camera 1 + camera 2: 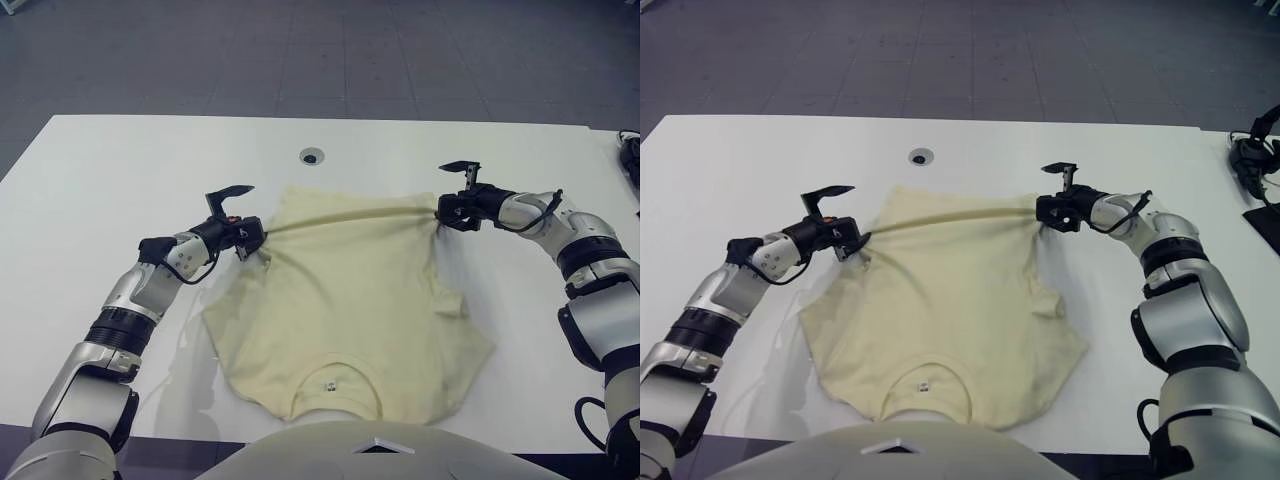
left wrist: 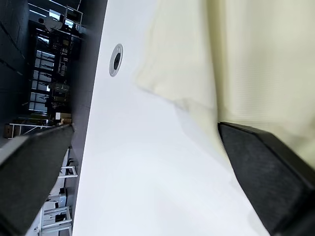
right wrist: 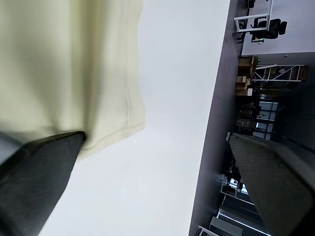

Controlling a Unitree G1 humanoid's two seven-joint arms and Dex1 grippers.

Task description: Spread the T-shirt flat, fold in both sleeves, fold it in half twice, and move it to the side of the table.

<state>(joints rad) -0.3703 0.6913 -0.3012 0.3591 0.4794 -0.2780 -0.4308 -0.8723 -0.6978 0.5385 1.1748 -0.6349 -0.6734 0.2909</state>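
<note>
A pale yellow T-shirt (image 1: 350, 310) lies on the white table (image 1: 120, 180), collar toward me and hem on the far side. Just short of the hem, a raised fold runs between my two grippers. My left gripper (image 1: 238, 220) is at the shirt's far left corner, open, one finger raised and the lower finger (image 2: 266, 172) against the cloth (image 2: 256, 59). My right gripper (image 1: 455, 195) stands at the far right corner, also open, its lower finger (image 3: 34, 177) beside the fold (image 3: 59, 64). Bare table shows between the fingers in both wrist views.
A round cable hole (image 1: 312, 156) sits in the table just beyond the shirt. Black cables (image 1: 1250, 155) lie at the table's right edge. Open white surface stretches to the left and right of the shirt.
</note>
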